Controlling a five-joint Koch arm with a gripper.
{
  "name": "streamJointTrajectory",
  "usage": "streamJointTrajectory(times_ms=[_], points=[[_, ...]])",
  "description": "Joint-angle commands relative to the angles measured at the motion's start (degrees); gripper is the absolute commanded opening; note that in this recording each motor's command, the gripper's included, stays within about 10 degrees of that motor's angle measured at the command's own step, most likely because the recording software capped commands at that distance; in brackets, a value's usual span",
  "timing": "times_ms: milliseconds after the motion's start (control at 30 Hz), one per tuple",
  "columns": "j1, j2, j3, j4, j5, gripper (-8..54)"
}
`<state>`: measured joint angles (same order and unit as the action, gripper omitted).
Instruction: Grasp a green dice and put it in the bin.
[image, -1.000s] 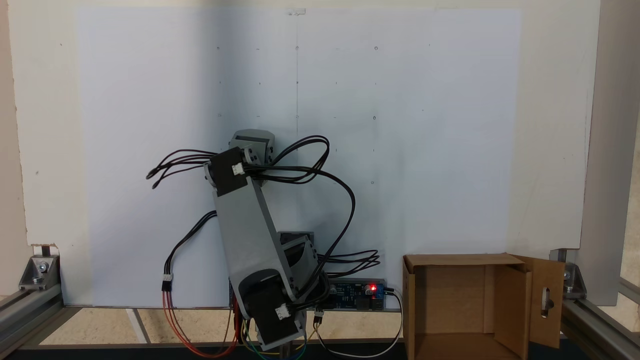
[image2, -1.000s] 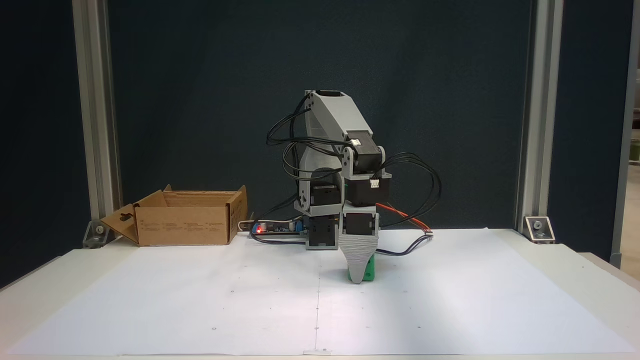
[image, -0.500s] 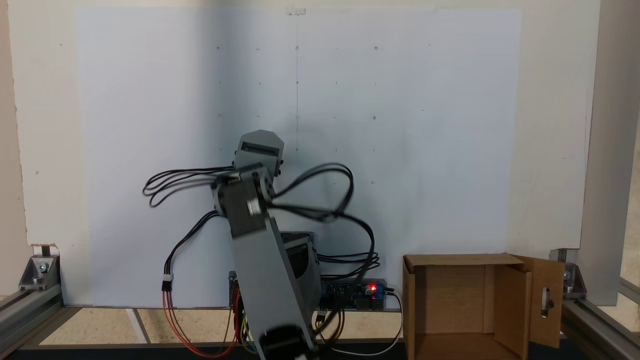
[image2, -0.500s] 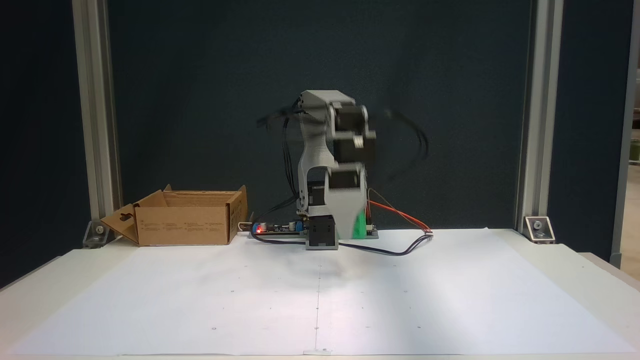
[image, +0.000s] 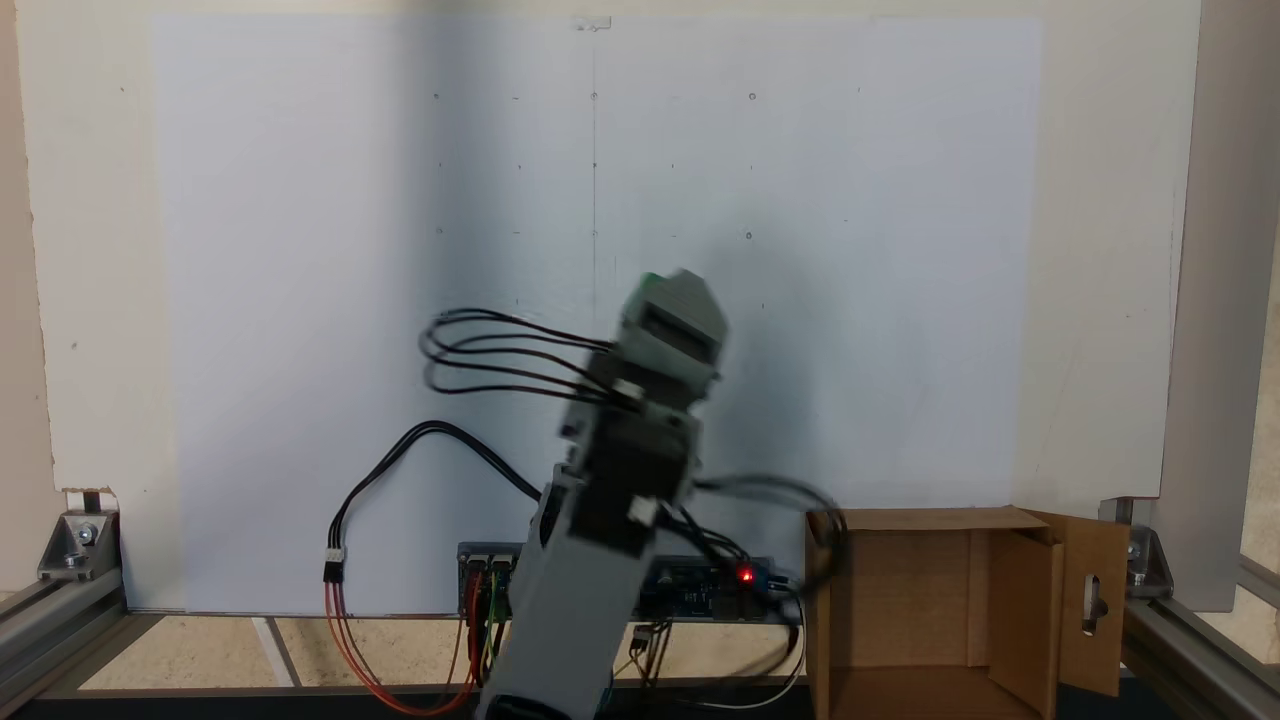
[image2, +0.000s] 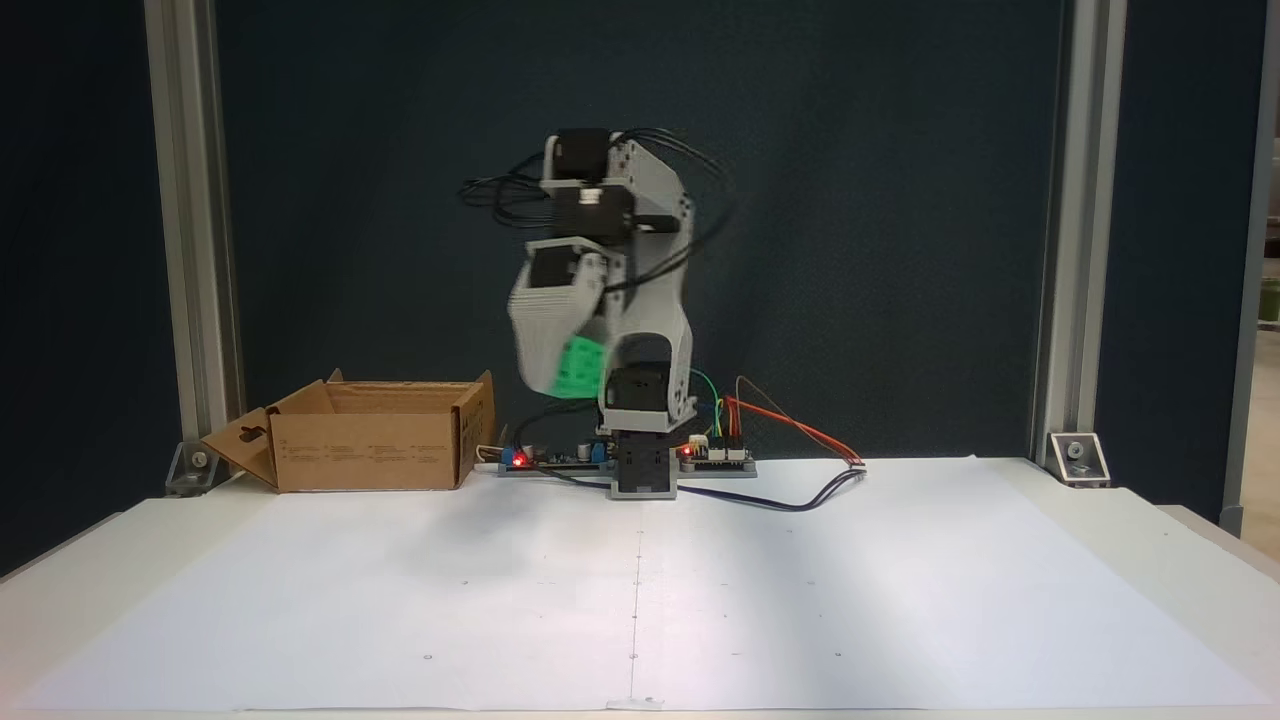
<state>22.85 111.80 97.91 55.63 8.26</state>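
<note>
Cardboard, brown and corrugated, forms the one bin (image: 940, 610) at the lower right of a fixed view looking down, its slotted flap folded out to the right. A sliver of green (image: 651, 278) shows at the upper tip of the blurred grey arm (image: 600, 520) at centre.

From the front, in a fixed view, the gripper (image2: 560, 370) hangs tips-down, clamped on the single green dice (image2: 579, 369), a cube with no long axis, left of centre, right of the bin (image2: 365, 440) and higher than it.
</note>
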Motion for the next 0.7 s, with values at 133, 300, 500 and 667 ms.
streamJointTrajectory(times_ms=[133,300,500,667], points=[[25.56,2.99,-9.23,-2.37,-19.4,11.6],[46.3,0.97,-10.2,-5.45,-30.21,11.6],[66.53,-5.98,-10.28,-9.84,-37.35,11.6],[74.79,-14.85,-10.28,-14.24,-39.81,11.6]])
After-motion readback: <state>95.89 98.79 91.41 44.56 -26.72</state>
